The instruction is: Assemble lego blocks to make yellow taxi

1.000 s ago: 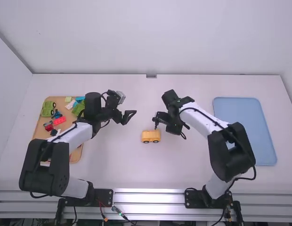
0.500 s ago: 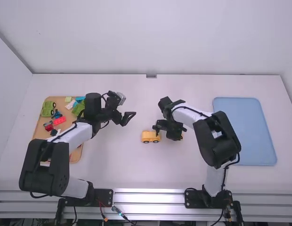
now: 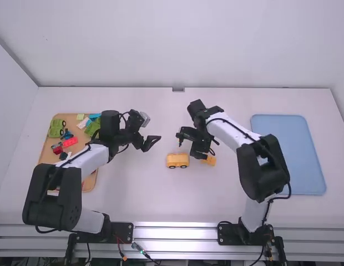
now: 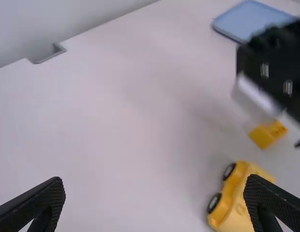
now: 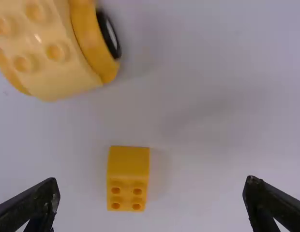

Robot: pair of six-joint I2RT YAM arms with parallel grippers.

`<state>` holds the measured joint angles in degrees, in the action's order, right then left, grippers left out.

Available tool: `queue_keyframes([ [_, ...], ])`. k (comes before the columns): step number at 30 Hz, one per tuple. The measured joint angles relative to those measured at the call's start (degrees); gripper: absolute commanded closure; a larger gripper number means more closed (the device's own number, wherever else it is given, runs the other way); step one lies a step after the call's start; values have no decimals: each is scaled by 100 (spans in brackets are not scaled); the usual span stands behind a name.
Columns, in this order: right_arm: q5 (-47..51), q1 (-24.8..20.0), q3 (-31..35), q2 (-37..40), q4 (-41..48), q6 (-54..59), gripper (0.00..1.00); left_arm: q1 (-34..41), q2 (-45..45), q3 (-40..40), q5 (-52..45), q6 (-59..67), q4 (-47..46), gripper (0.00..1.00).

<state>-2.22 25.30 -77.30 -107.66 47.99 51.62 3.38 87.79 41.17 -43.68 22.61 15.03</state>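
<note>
Taxi body [image 3: 177, 160], yellow and wheeled, stands on the white table [image 3: 136, 194]; just beside it lies a small yellow four-stud brick [image 3: 210, 161], perhaps tipped onto its side. The right gripper [image 3: 190, 150] is over them, its fingers spread and empty. Nearer the wooden tray [image 3: 90, 182], the left gripper [image 3: 152, 143] also holds its fingers apart, nothing between them.

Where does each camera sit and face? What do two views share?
High: above and behind, facing forward and down; both arms show.
Left wrist: on that arm, facing across the white table; open left gripper shows.
Right wrist: on that arm, facing down; open right gripper shows.
Wrist views share: yellow plastic wheeled car, yellow plastic studded block.
</note>
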Motion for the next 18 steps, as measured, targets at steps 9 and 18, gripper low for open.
queue_keyframes([
  [9, -2354, -1497, 1274, 2175, -1729, 415, 1, 0, 7, 2, -1147, 2074, -1095, 1],
  [18, -4138, -2369, 4306, 2559, -5066, 522, 0, 282, 890, 2, -1965, 3141, -542, 1],
])
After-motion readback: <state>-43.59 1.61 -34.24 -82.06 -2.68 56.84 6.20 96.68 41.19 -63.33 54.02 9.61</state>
